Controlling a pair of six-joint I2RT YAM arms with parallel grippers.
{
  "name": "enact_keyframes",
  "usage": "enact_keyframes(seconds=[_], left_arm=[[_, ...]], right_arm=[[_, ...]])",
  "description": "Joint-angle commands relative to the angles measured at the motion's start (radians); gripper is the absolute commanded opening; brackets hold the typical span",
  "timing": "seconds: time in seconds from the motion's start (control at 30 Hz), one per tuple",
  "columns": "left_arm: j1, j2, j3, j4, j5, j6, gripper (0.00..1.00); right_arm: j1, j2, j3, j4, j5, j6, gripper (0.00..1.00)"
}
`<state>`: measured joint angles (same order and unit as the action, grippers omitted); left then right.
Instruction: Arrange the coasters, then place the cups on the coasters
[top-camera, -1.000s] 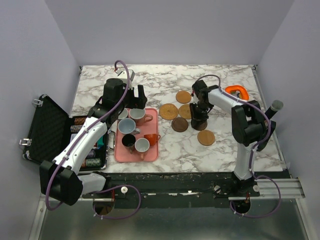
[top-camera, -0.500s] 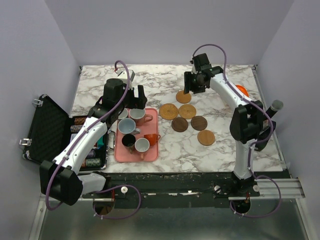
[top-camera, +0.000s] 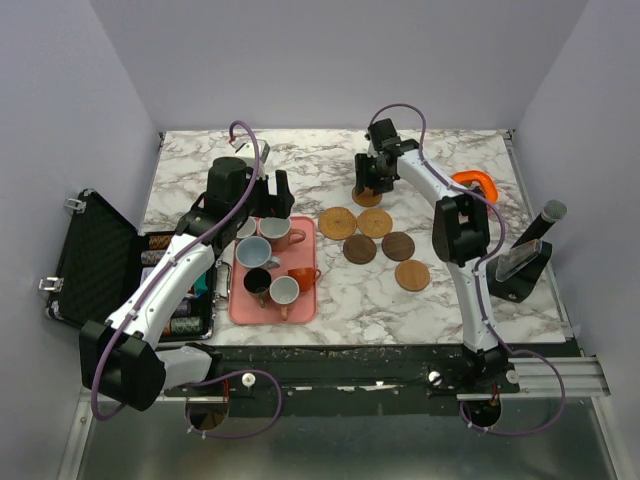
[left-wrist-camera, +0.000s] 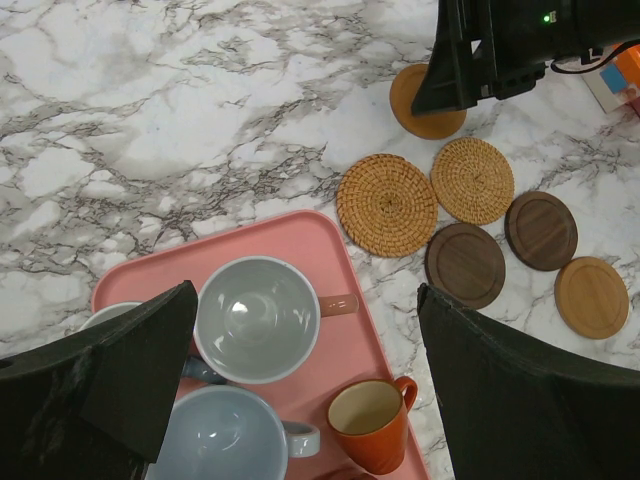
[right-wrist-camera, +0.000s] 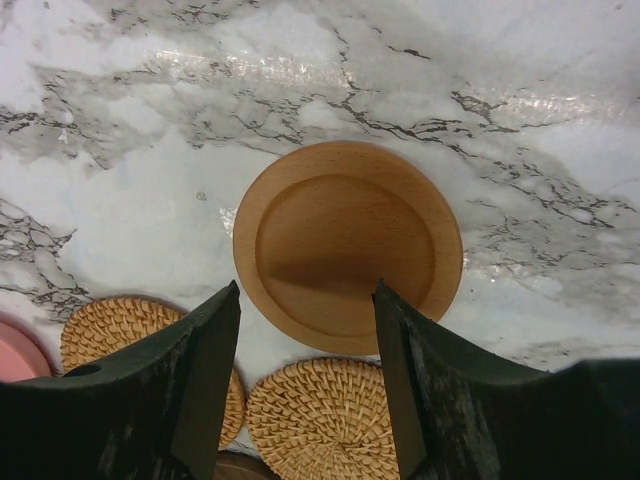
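The right gripper (right-wrist-camera: 305, 290) is hanging with its fingers spread apart, gripping nothing, just over a light wooden coaster (right-wrist-camera: 348, 245) lying flat on the marble table (right-wrist-camera: 120, 200), close beside five more coasters (left-wrist-camera: 386, 204). The left gripper (left-wrist-camera: 305, 300) is hovering wide open above the cups (left-wrist-camera: 257, 318) sitting on the pink tray (left-wrist-camera: 355, 345).

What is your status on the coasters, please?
Left tool open above tray. Right tool open over far wooden coaster. Cups on tray. Nothing in the way.
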<state>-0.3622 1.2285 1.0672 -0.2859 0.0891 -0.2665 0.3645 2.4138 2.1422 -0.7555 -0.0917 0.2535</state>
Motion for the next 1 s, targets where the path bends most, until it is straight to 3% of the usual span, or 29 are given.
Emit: enact_keyframes(seconds=[0.0, 0.17, 0.7, 0.77, 0.97], left_arm=[[-0.006, 0.002, -0.003, -0.001, 0.000, 0.001, 0.99], [-0.006, 0.002, -0.001, -0.001, 0.001, 0.000, 0.99], [-0.007, 0.002, -0.001, 0.002, 0.015, -0.010, 0.99], [-0.007, 0.000, -0.001, 0.001, 0.020, -0.011, 0.99], [-0.012, -0.001, -0.003, 0.002, 0.023, -0.013, 0.99]], right_arm=[[-0.016, 0.036, 0.059, -0.036, -0.040, 0.035, 0.64], [-0.053, 0.056, 0.056, -0.096, -0.056, 0.096, 0.63], [-0.176, -0.102, -0.165, -0.139, 0.068, 0.214, 0.64], [-0.177, -0.126, -0.192, -0.134, 0.124, 0.214, 0.64], [-0.176, -0.188, -0.219, -0.074, 0.098, 0.118, 0.65]])
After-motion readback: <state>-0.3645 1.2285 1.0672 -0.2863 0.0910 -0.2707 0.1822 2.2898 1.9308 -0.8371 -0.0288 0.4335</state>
